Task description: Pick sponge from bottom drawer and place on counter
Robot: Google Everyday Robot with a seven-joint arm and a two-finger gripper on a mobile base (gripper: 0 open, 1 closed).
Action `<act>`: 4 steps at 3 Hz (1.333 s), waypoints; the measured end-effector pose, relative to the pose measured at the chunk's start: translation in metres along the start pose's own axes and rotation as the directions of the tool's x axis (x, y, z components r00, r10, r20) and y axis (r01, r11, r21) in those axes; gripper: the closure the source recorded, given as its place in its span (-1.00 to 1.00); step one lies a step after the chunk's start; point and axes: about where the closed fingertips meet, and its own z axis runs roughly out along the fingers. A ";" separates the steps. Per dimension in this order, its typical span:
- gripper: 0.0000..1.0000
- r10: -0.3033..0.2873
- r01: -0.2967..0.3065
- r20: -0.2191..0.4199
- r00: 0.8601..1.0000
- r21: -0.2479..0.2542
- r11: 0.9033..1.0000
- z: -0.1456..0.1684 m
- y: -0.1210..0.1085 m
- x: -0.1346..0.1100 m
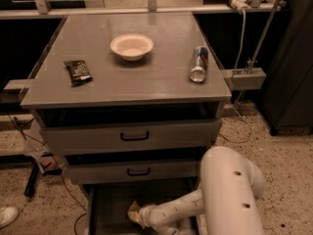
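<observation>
**Drawer cabinet, bottom drawer open, arm inside**

Camera view.
- Counter (pixel 161 82): grey top of the cabinet. White bowl (pixel 131 46) near the back edge, about centred. Dark snack packet (pixel 78 72) towards the left edge. Metal can (pixel 198 64) lying on its side near the right edge.
- Two upper drawers (pixel 132 137), black handles, each slightly open.
- Bottom drawer (pixel 105 204): pulled out, dark floor showing.
- Sponge (pixel 132 210): yellow-tan, inside the bottom drawer, near the middle of its floor, at the tip of the gripper.
- Gripper (pixel 140 214): low in the bottom drawer, touching the sponge; whether it grips cannot be told.
- White arm (pixel 230 190): reaches in from the drawer's right side.
</observation>
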 end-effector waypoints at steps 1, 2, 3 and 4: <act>1.00 0.051 -0.052 0.050 0.997 0.016 0.999 -0.029 -0.011 -0.005; 1.00 0.085 -0.090 0.098 0.992 0.046 0.995 -0.057 -0.027 -0.011; 1.00 0.087 -0.101 0.138 0.987 0.097 0.990 -0.087 -0.044 -0.023; 1.00 0.068 -0.094 0.163 0.984 0.154 0.984 -0.117 -0.056 -0.039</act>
